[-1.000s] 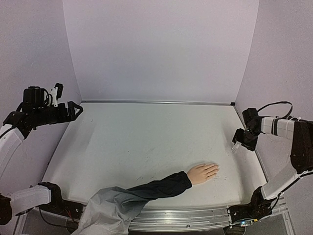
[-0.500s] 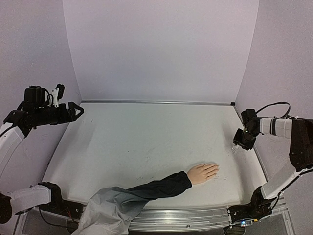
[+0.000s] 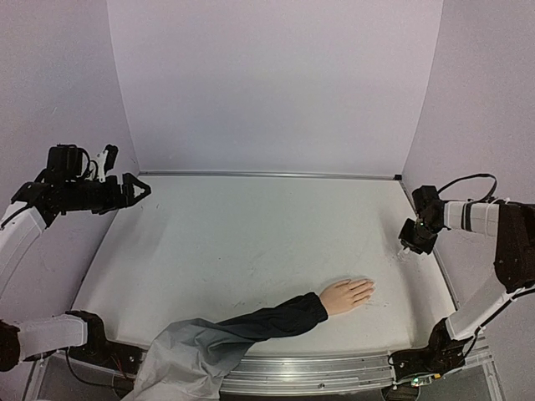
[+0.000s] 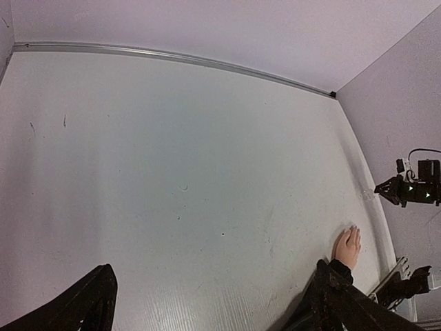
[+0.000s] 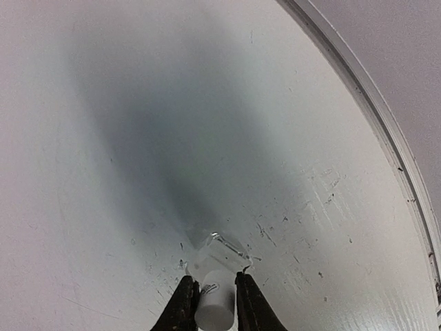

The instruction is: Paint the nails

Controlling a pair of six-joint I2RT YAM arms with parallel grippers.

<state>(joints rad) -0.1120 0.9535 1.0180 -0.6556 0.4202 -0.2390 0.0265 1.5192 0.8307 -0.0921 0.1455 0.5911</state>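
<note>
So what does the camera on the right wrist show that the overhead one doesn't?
Only the right wrist view shows, close up, the right gripper pinching the white cap of a small clear bottle on a scratched patch of surface. Only the overhead view shows the pale peach mannequin hand in its dark navy sleeve, the grey cloth, and the open left gripper near the far left corner. Both show the white table and the right gripper.

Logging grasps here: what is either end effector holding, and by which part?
The right end effector pinches a small clear bottle by its white cap; the left end effector holds nothing.
</note>
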